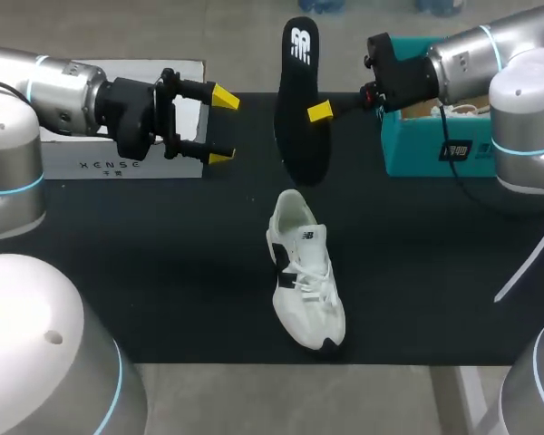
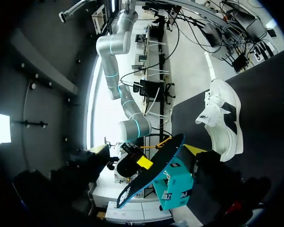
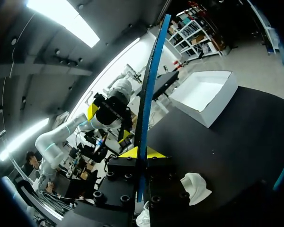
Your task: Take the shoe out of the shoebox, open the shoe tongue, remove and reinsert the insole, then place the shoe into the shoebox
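Our right tool (image 1: 315,113) pinches the thin insole (image 1: 301,140) by its edge; it looks light and bendy. Our left tool (image 1: 223,127) is spread wide.

Right wrist view: shoe (image 3: 195,187) mostly hidden under the right gripper (image 3: 142,152); insole (image 3: 149,94) edge-on between its fingers (image 3: 156,152), faces unseen. Head view: teal box (image 1: 417,149) partly covered by right arm (image 1: 471,54).

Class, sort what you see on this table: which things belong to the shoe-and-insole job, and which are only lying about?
Belong to the job:
shoe
insole, held in the right gripper
white shoebox

Lying about:
teal box, by the right arm
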Motion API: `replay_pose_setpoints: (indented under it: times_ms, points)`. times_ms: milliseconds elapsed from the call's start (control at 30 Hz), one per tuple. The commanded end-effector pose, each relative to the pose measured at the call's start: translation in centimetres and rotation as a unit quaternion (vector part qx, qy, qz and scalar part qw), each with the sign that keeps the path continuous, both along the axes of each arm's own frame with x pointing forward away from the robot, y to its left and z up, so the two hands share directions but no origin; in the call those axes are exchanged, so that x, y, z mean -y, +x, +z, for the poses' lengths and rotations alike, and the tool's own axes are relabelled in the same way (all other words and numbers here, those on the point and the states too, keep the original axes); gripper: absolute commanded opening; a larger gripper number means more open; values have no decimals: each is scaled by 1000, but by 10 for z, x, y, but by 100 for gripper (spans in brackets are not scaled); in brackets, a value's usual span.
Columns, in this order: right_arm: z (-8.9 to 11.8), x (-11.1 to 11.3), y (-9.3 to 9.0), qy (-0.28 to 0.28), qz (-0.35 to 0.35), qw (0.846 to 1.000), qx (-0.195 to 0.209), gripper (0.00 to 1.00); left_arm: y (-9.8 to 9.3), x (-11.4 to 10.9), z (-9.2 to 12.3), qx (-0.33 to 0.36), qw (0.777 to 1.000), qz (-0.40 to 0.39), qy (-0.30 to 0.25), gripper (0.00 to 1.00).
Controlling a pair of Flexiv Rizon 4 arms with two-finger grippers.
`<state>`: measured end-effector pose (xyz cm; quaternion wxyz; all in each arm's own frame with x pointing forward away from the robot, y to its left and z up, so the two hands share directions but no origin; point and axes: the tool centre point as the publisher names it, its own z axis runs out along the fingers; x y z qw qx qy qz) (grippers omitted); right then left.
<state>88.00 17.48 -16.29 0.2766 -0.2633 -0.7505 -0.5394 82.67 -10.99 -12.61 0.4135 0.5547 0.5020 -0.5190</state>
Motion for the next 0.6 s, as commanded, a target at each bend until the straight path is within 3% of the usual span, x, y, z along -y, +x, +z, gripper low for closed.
replay_pose_setpoints:
  times_ms: [33,433,500,600]
  points:
    - [0,-1,1,-1,1,1000,0,0,0,0,0,1,1000,0,1,100]
    - [0,-1,1,-1,1,1000,0,0,0,0,0,1,1000,0,1,100]
    - [0,-1,1,-1,1,1000,0,0,11,-10,5,-11,999,24,36,100]
    - [0,-1,1,-1,1,1000,0,0,32,-24,3,-79,990,66,97,100]
